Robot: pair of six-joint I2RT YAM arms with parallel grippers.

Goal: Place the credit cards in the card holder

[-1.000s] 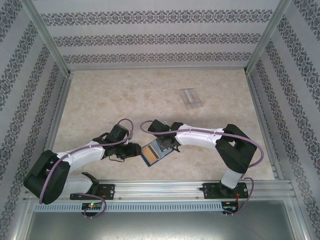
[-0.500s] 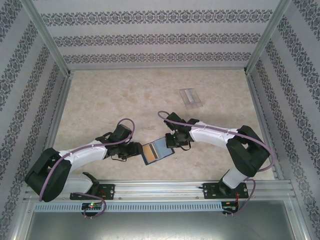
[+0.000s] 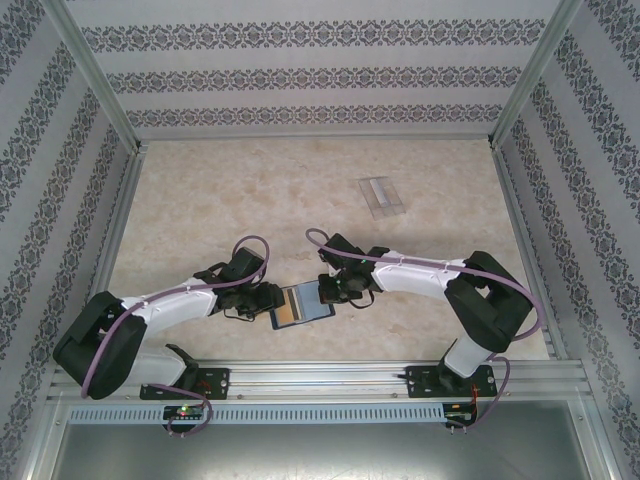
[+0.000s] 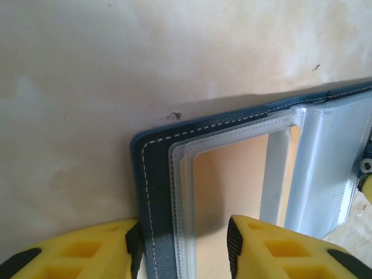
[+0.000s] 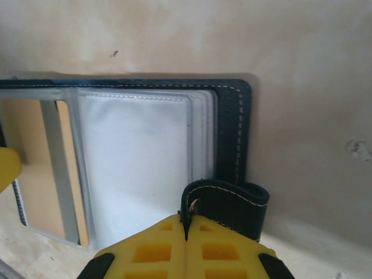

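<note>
The card holder (image 3: 300, 307) lies open on the table between the two arms, navy outside (image 4: 156, 186), tan inside, with clear plastic sleeves (image 5: 136, 157). My right gripper (image 5: 186, 224) is shut on the holder's clasp tab (image 5: 232, 204) at its right edge (image 3: 328, 290). My left gripper (image 4: 183, 238) is open over the holder's left edge (image 3: 265, 300), one finger (image 4: 87, 250) off the navy border, the other finger (image 4: 279, 247) above the tan inside. The blue credit cards are out of view.
A transparent plastic case (image 3: 381, 196) lies farther back on the right of the beige tabletop (image 3: 220, 200). Patterned walls and metal posts enclose the table; a metal rail (image 3: 320, 380) runs along the near edge.
The right gripper has pulled back left with the clasp tab, shifting the card holder left toward the left gripper. The left arm has barely moved.
</note>
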